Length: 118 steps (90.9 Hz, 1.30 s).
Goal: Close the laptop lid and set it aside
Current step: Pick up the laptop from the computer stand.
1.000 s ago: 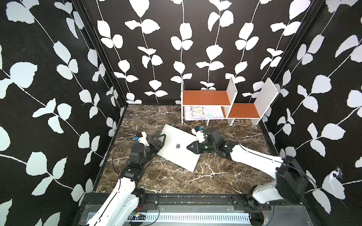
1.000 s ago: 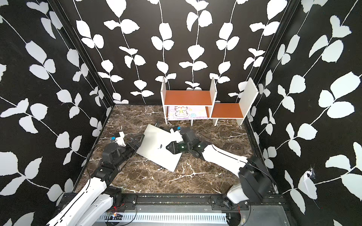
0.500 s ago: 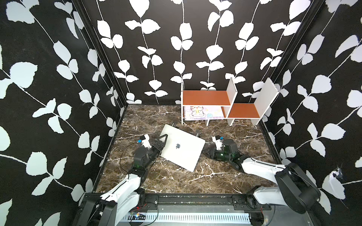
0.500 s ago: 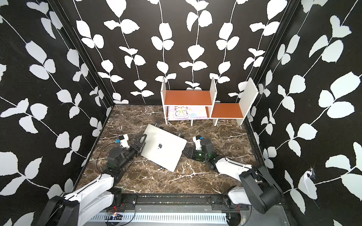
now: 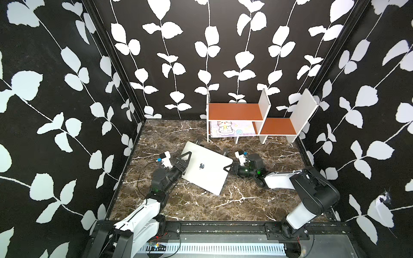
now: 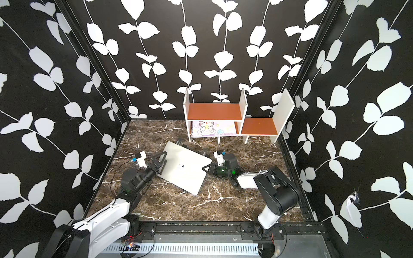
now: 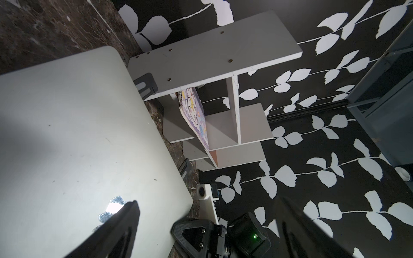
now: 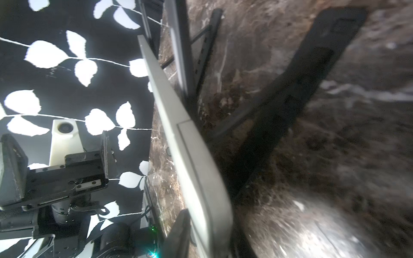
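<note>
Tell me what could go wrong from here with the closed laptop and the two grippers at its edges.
The right gripper straddles only one edge of the laptop while the left gripper is open, so a lift now might let it pivot or slip.
The black stand underneath could snag or get dragged along.
The shelf stands close behind the laptop's far corner; a backward swing might hit it.

Both arms are stretched low and forward, with the wrists turned inward toward each other. The left gripper point(image 5: 185, 163) is held with its fingers point(image 7: 120, 225) spread wide apart. The right gripper point(image 5: 227, 168) is rolled onto its side with its fingers drawn near together; the laptop's edge is between them.
</note>
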Each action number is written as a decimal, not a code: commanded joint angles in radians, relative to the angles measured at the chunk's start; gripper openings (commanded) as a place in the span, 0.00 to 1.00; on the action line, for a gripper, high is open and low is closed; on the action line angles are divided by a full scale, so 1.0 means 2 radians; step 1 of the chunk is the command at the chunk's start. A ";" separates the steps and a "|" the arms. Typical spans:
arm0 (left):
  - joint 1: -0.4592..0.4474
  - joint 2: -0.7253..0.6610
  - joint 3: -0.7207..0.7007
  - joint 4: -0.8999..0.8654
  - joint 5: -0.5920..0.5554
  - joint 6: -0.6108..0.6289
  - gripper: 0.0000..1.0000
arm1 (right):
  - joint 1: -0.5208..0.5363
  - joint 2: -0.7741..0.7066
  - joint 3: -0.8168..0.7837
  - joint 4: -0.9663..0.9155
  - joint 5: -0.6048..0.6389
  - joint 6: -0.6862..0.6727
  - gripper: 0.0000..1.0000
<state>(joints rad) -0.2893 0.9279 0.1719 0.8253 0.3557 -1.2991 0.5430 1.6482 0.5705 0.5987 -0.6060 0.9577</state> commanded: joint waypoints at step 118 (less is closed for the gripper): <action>0.148 -0.075 0.372 -0.720 -0.031 0.331 0.98 | -0.055 -0.182 0.211 -0.133 -0.140 0.108 0.00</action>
<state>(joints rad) -0.0586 0.6624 0.8986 -0.5545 0.0933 -0.7036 0.4610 1.3533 0.9333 0.1925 -0.7750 1.1877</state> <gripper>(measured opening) 0.973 0.158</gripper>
